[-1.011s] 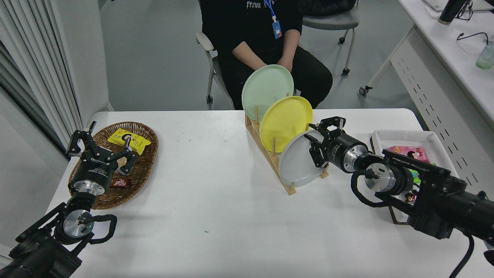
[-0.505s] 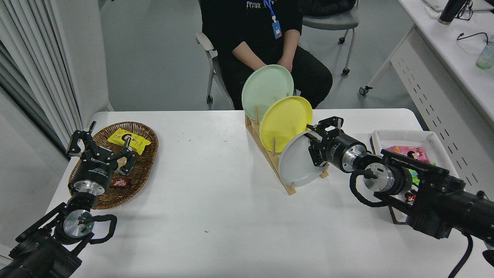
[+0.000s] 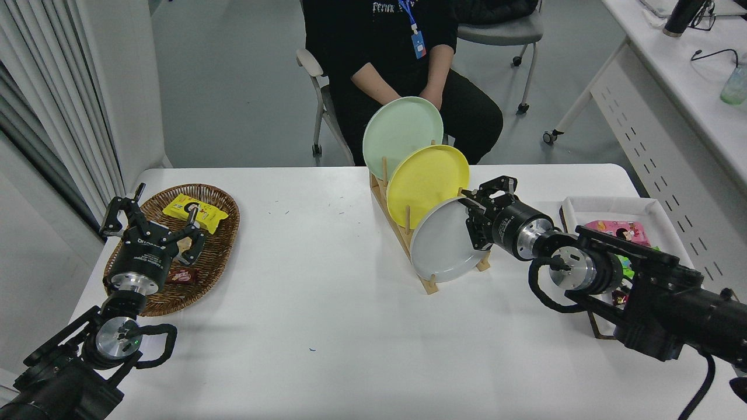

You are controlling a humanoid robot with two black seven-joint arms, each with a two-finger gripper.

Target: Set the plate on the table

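The pale grey plate (image 3: 440,245) stands on edge in the nearest slot of a wooden rack (image 3: 429,284) on the white table (image 3: 327,338). Behind it in the rack stand a yellow plate (image 3: 426,184) and a mint green plate (image 3: 400,131). My right gripper (image 3: 471,221) reaches in from the right, its fingers closed over the grey plate's right rim. The plate still rests in the rack. My left gripper (image 3: 154,219) is parked open over the wicker basket at the lower left.
A wicker basket (image 3: 224,233) with snack packets sits at the left. A white tray (image 3: 607,204) with colourful packets sits at the right, behind my right arm. A person in black sits at the table's far side, just behind the rack.
My right gripper has closed in on the grey plate's rim. The rack and its three plates have shifted a little to the left, and the grey plate leans further left.
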